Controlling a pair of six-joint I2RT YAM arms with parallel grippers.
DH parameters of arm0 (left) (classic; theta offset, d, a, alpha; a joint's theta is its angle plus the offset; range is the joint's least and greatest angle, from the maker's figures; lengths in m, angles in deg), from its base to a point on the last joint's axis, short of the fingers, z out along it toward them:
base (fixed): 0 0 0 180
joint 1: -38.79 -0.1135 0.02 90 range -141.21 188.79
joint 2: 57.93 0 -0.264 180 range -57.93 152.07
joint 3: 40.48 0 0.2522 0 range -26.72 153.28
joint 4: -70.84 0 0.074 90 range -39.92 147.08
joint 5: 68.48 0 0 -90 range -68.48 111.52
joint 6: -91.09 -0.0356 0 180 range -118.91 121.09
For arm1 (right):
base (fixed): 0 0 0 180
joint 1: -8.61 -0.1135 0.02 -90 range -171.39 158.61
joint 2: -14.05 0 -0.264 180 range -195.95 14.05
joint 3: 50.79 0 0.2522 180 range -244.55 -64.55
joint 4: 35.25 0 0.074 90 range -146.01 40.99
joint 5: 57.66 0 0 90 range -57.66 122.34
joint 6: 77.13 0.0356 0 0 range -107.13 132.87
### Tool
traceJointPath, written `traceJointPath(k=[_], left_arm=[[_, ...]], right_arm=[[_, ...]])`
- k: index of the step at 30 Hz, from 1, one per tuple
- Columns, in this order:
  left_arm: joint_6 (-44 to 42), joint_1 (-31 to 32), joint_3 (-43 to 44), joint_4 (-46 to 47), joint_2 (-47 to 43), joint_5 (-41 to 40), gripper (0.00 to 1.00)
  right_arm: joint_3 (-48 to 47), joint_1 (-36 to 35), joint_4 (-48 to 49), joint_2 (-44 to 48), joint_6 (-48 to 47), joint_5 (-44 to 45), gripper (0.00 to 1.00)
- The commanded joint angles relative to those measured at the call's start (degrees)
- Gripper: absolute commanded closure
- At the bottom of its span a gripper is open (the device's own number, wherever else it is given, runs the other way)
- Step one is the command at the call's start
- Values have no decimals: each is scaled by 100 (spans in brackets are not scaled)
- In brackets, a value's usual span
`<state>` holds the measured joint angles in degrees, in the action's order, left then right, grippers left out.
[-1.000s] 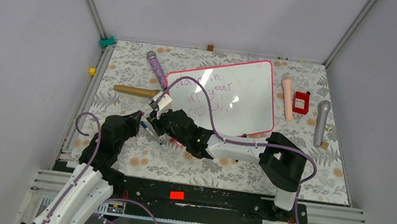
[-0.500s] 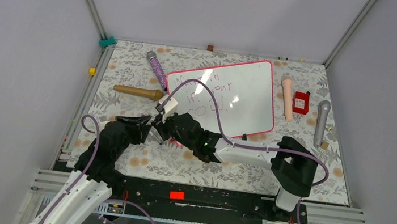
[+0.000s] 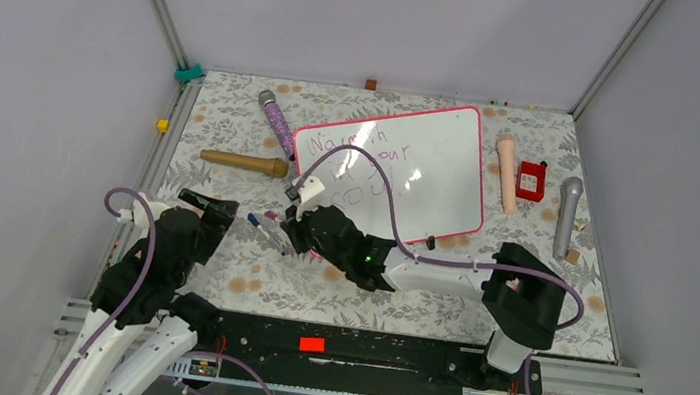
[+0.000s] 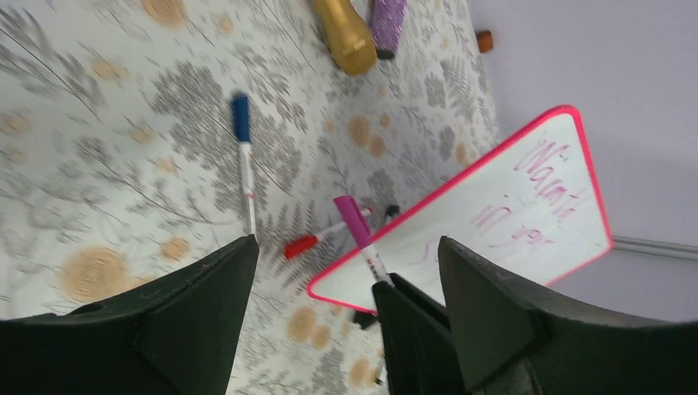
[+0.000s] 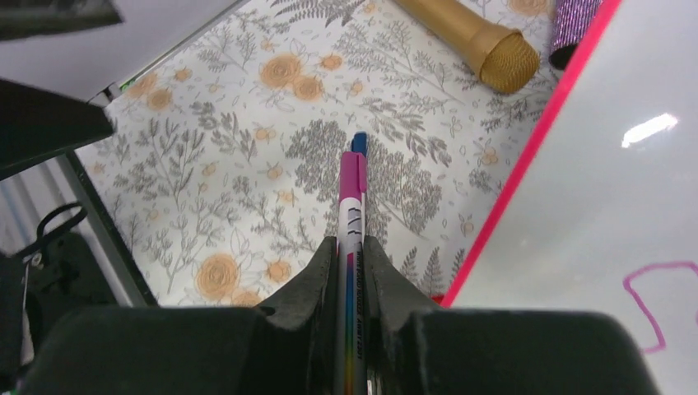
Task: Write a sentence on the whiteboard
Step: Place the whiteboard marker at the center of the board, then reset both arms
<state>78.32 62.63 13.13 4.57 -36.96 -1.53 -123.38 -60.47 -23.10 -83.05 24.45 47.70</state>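
The right gripper (image 5: 351, 247) clamped a magenta-capped white marker pen (image 5: 352, 193); the left gripper (image 4: 347, 247) had its black jaws spread wide.

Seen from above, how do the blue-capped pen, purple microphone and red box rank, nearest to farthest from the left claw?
1. Blue-capped pen, just right of the left gripper.
2. Purple microphone, at the back.
3. Red box, far right.

Sentence (image 3: 394, 153) on left half of whiteboard (image 3: 447, 154)
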Motion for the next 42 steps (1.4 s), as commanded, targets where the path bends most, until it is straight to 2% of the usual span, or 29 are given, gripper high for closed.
traceJointPath(k=[1, 5, 6, 8, 9, 11, 14, 21, 25, 28, 33, 38, 40, 42], left_arm=[[-1114, -3, 467, -584, 249, -903, 19], [-1474, -2, 483, -617, 204, -1047, 18], [-1594, -8, 442, -592, 169, -1050, 18], [-1804, -7, 375, -543, 102, -1079, 18], [-1945, -2, 349, -508, 71, -1087, 17], [-2143, -3, 295, -442, 22, -1132, 13], [-2512, 1, 164, -142, -46, -1109, 1], [-3496, -4, -366, 1335, -233, -641, 1], [-4514, -4, -854, 2416, -404, -459, 1], [-5105, -3, -913, 2742, -242, -616, 1], [-5434, -2, -1097, 3671, 13, -721, 1], [-5698, -7, -1917, 5284, 443, -1193, 1], [-6135, -4, -2211, 5879, 714, -1445, 1], [-6593, -9, -2443, 6471, 1038, -1651, 1]], right_arm=[[-928, -27, -234, -516, -83, 555, 100], [-1543, 14, -311, -1120, -163, 1000, 98], [-1682, 31, -364, -1272, -162, 1023, 91], [-1889, 68, -542, -1376, -114, 1018, 54], [-1920, 90, -606, -1356, -94, 971, 43], [-1810, 116, -602, -1193, -73, 878, 30], [-1481, 176, -592, -784, -15, 667, 17], [-221, 428, -979, 967, -32, 606, 13], [569, 813, -1526, 2166, 64, 427, 15], [1118, 1230, -2169, 2971, 139, 411, 15], [2273, 1909, -2502, 4562, 125, 1031, 16], [2760, 2613, -3301, 5414, 122, 1818, 17], [3038, 2869, -3050, 5705, -122, 2020, 18], [3683, 3096, -1967, 5961, -866, 1818, 19]])
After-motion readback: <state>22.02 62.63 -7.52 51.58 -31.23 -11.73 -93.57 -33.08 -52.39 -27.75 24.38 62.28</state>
